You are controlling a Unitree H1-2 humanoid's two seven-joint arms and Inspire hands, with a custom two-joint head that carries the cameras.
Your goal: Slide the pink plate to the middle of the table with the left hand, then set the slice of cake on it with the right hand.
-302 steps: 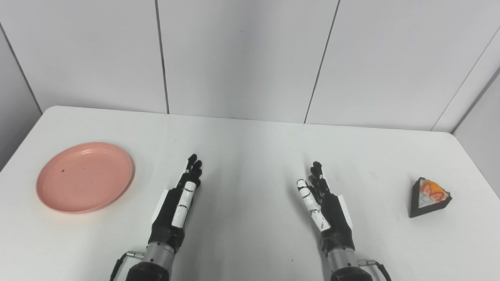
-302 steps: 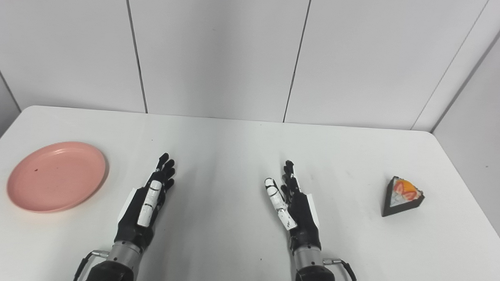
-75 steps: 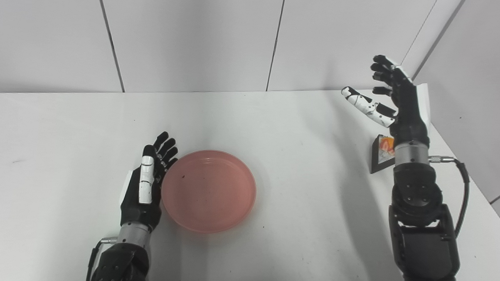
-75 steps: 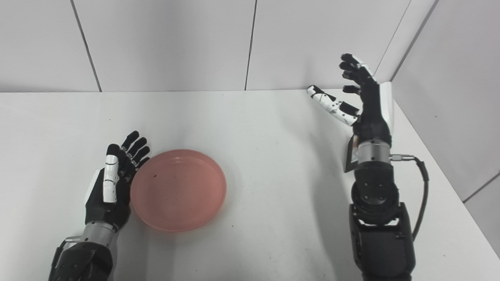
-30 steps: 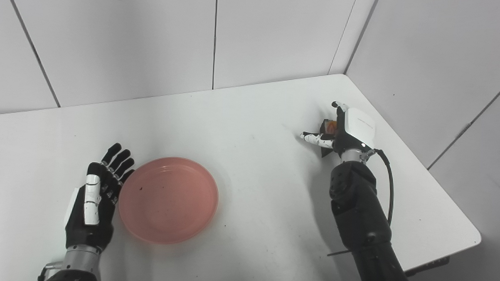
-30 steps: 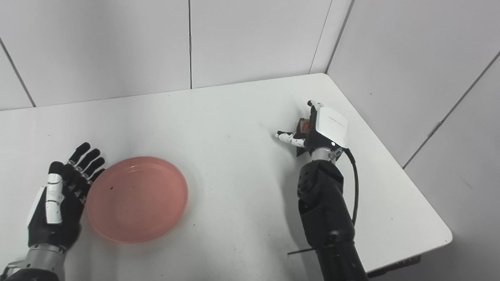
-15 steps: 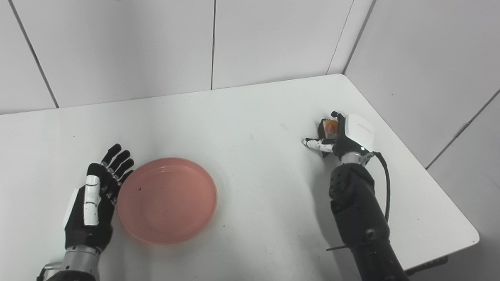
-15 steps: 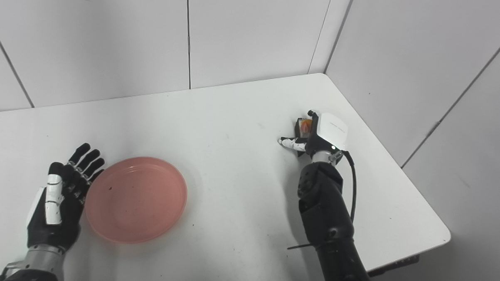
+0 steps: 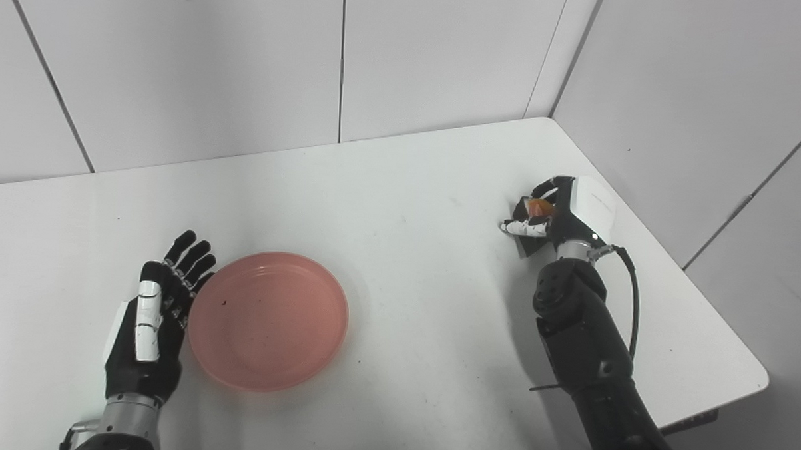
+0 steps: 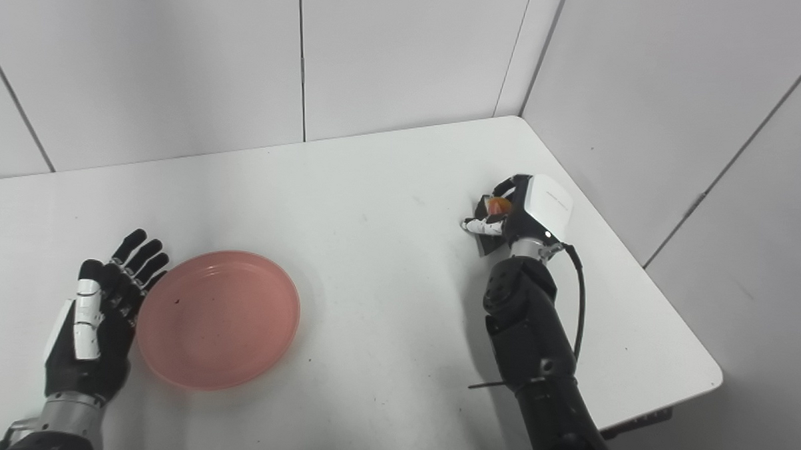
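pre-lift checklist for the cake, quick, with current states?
1. Right hand closed around the cake: ok, fingers and thumb wrap it.
2. Grip firm enough to lift: cannot tell, contact is mostly hidden by the hand.
3. Cake off the table: cannot tell.
4. Plate free to receive: ok, nothing in it but a small dark speck.
5. Left hand out of the drop zone: ok, open, flat beside the plate's left rim.
6. Path from cake to plate: ok, bare table between.
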